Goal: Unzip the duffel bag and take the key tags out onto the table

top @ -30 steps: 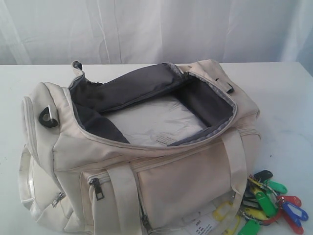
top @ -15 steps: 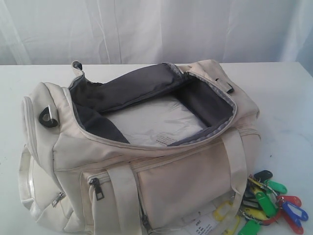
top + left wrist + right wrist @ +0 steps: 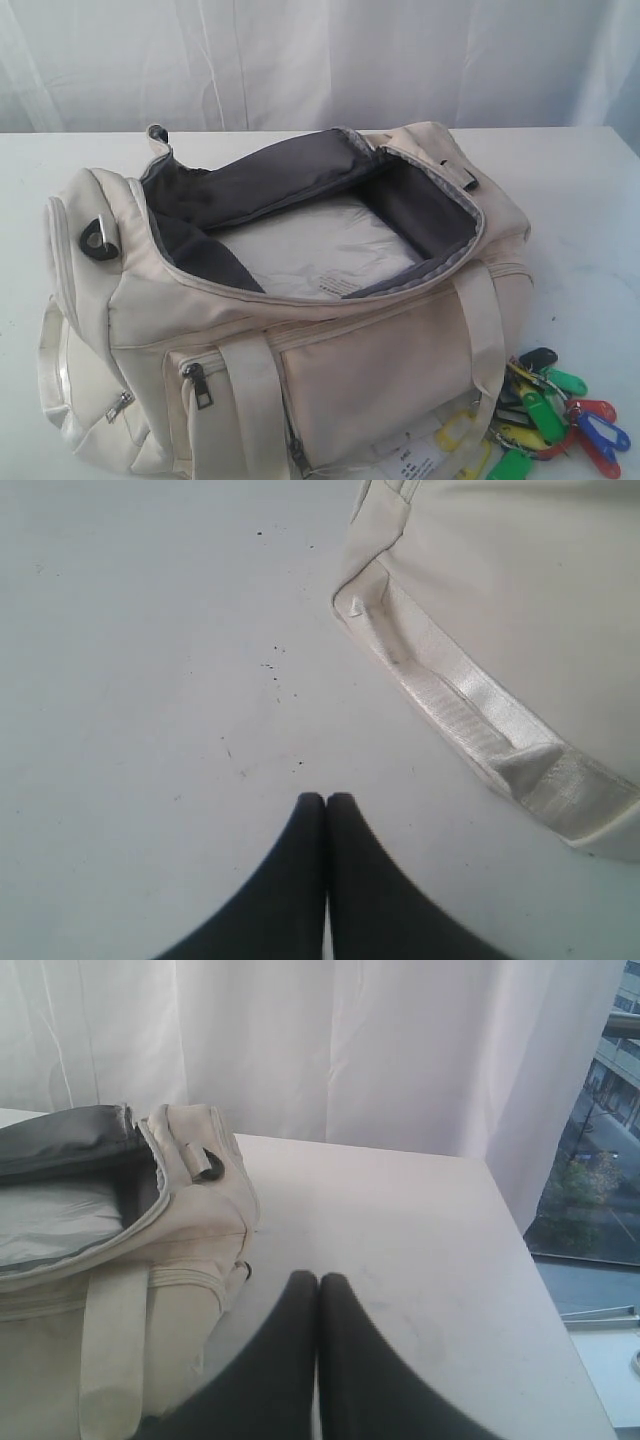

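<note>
The cream-white duffel bag lies on the white table with its top zipper open, showing dark grey lining and a pale sheet inside. The bunch of coloured key tags rests on the table at the bag's right front corner. Neither arm shows in the exterior view. My left gripper is shut and empty above bare table beside one end of the duffel bag. My right gripper is shut with nothing in it, over the table next to the other end of the duffel bag.
A white printed label lies at the bag's front, near a yellow tag. White curtains hang behind the table. The table's right edge runs beside a window. A black ring sits on the bag's left end.
</note>
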Controlling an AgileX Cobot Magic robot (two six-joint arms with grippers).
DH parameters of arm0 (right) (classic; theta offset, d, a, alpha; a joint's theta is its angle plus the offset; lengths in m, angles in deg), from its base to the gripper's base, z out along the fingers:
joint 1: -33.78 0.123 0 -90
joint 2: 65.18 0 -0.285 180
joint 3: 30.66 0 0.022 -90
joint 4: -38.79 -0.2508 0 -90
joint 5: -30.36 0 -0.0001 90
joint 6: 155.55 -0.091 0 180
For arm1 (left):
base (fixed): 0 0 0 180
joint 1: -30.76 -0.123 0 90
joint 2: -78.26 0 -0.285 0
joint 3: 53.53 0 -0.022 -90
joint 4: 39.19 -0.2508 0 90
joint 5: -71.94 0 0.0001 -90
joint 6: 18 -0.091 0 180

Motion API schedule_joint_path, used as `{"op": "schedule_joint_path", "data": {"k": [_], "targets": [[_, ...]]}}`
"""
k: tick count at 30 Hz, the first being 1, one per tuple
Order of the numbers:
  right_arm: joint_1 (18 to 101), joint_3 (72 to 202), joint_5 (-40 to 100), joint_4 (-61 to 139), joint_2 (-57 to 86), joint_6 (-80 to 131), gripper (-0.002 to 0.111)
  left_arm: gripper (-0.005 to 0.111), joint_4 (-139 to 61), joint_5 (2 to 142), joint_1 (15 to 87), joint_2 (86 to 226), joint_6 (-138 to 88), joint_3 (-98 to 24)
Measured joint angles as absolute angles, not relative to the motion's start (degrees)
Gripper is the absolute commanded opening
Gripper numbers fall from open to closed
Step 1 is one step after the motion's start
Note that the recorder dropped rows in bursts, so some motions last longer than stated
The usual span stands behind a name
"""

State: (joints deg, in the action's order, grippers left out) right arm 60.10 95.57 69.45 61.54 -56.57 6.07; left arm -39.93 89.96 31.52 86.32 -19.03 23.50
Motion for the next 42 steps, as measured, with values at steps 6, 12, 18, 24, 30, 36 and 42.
{"op": "schedule_joint_path", "data": {"k": [6, 12, 18, 24, 30, 36, 42], "targets": [[59.7, 95.6, 69.4, 61.5, -56.6, 6.1, 0.0, 0.0, -39.9, 90.0, 31.5, 86.3, -17.7, 23.5], [56.4, 94.3, 67.5, 61.5, -56.6, 6.1, 0.0, 0.0, -39.9, 90.0, 31.5, 86.3, -13.2, 23.5], [54.7, 87.3, 60.7, 61.5, -56.6, 6.1, 0.0, 0.0, -39.9, 90.0, 31.5, 86.3, -12.6, 23.5], [54.7, 77.0, 55.9, 61.8, -56.5, 6.1, 0.0, 0.0, -39.9, 90.0, 31.5, 86.3, -12.5, 23.5], [54.7, 72.3, 48.8, 62.0, -57.0, 6.1, 0.0, 0.0, -39.9, 89.9, 31.5, 86.3, -12.5, 23.5], [54.7, 72.3, 45.2, 62.2, -57.0, 6.1, 0.0, 0.0, -39.9, 85.7, 31.5, 86.3, -12.5, 23.5], [51.0, 72.3, 44.9, 62.2, -57.0, 6.1, 0.0, 0.0, -39.9, 84.2, 31.5, 86.3, -12.5, 23.5]]}}
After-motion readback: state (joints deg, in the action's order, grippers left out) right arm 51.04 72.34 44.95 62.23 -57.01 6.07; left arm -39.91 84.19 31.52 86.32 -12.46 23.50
